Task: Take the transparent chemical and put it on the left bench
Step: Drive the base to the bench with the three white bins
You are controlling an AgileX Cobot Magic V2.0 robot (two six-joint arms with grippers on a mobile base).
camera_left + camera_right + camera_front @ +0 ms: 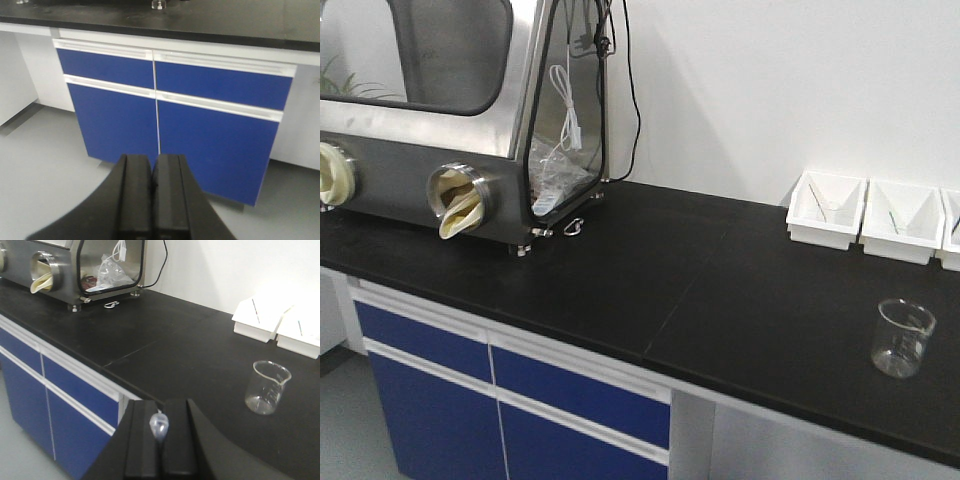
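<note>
At the left, a steel glovebox (440, 100) is seen standing on a long black desk (670, 260) over blue cabinets (200, 140). White bins (825, 210) are lined against the wall at the far right, and a glass beaker (902, 338) is set near the front edge. The left end effector (152, 162) is held closed and empty, facing the cabinets. The pipette (159, 427) is gripped between the closed fingers of the right end effector (160, 407), bulb end showing, above the desk's front edge.
</note>
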